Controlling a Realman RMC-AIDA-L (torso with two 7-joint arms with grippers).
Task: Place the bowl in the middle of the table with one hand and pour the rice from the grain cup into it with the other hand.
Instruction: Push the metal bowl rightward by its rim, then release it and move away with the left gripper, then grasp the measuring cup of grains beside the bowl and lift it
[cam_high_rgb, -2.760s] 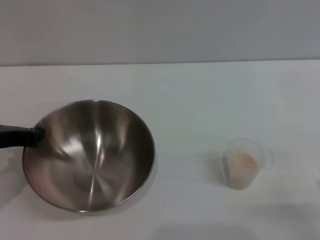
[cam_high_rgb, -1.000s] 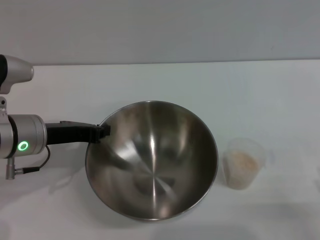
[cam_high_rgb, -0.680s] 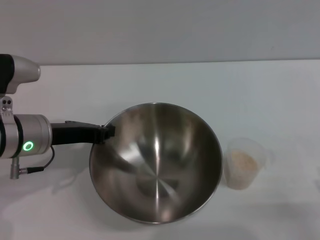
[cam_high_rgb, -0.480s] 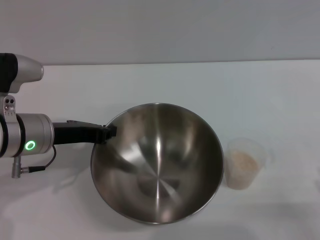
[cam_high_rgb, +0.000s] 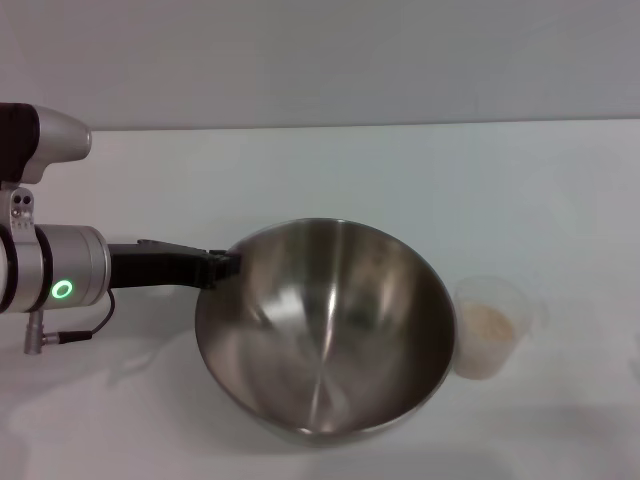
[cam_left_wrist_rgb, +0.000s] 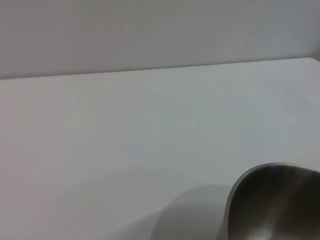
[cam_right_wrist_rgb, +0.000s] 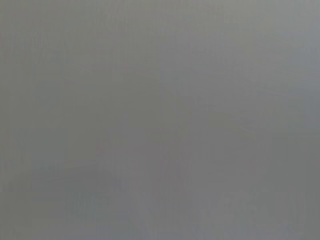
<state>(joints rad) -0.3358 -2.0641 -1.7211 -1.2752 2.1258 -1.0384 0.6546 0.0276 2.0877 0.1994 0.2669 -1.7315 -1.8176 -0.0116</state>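
Note:
The shiny steel bowl (cam_high_rgb: 330, 330) sits near the middle of the white table (cam_high_rgb: 400, 180), tipped with its open side toward me. My left gripper (cam_high_rgb: 228, 266) reaches in from the left and is shut on the bowl's left rim. A part of that rim shows in the left wrist view as the bowl (cam_left_wrist_rgb: 275, 205). Just right of the bowl, almost touching it, stands the clear grain cup (cam_high_rgb: 490, 325) with the pale rice (cam_high_rgb: 487, 320) inside. My right gripper is out of view; its wrist view shows only a plain grey surface.
The table's far edge (cam_high_rgb: 400, 124) meets a grey wall. My left arm's silver wrist with a green light (cam_high_rgb: 60, 290) lies over the table's left side, with a cable hanging under it.
My left gripper has carried the bowl from the table's left side toward the middle, close beside the grain cup. In the last half second the bowl moved slightly right and tipped more. The cup has not moved.

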